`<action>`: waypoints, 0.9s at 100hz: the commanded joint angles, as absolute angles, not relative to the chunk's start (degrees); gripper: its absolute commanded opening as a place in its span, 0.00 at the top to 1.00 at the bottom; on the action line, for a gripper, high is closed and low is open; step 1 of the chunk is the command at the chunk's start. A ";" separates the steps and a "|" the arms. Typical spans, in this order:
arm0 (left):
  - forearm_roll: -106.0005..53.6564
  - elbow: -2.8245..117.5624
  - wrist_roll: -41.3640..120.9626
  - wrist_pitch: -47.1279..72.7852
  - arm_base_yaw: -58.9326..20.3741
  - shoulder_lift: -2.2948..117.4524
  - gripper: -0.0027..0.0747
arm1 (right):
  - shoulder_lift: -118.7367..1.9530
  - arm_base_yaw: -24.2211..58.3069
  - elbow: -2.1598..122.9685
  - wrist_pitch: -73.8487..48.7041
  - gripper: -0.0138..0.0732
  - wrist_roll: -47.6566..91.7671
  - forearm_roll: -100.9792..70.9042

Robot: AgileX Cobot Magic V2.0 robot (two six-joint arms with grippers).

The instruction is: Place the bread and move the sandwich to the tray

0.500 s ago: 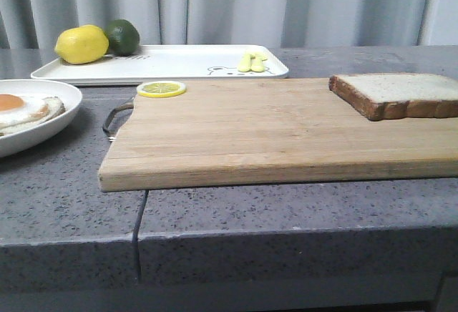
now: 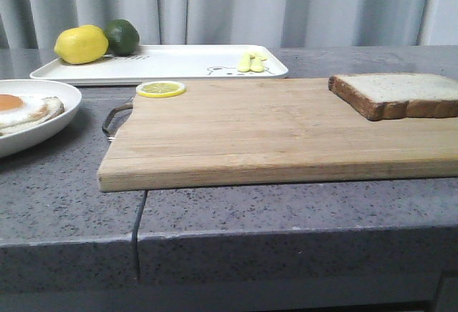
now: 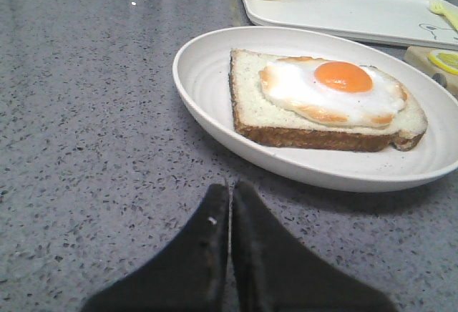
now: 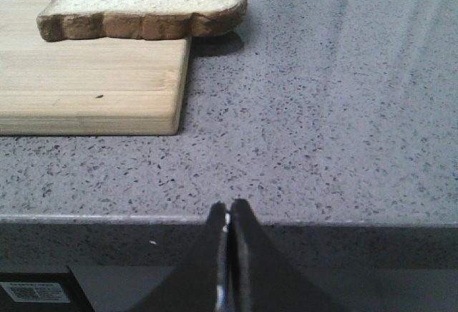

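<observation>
i judge nothing has started: both the left gripper point(image 3: 230, 205) and right gripper point(image 4: 228, 215) sit pinched closed and empty. the bread point(image 2: 397, 95) lies at the cutting board's point(image 2: 265, 133) 3 o'clock end, the sandwich point(image 3: 325, 101) in its dish point(image 3: 215, 122) at 9, the tray point(image 2: 179, 63) at 11. next i need the right jaws parted over the slice.

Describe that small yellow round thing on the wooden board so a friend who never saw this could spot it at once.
Find the big wooden cutting board in the middle of the grey counter. At its far left corner, near the metal handle, lies a thin lemon slice. Unlike the whole lemon on the white tray behind, it is flat, with a pale centre.
</observation>
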State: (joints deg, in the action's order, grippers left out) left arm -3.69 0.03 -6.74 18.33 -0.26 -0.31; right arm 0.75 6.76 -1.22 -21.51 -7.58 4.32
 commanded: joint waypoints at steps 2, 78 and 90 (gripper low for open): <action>-3.95 -0.84 -7.13 12.44 -0.66 -1.99 0.99 | 1.74 6.36 -1.70 -19.32 0.91 -7.14 4.50; -3.72 -0.84 -7.13 -11.28 -0.55 -1.99 0.99 | 1.69 6.36 -1.70 2.62 0.91 -7.14 4.44; -3.82 -0.53 -7.13 -13.63 -0.55 -1.99 0.99 | 1.69 6.36 -1.64 5.50 0.91 -7.14 4.61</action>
State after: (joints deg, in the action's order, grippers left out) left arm -3.69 0.03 -6.74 -7.32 -0.26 -0.31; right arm 0.75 6.76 -1.58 -1.57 -7.58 4.28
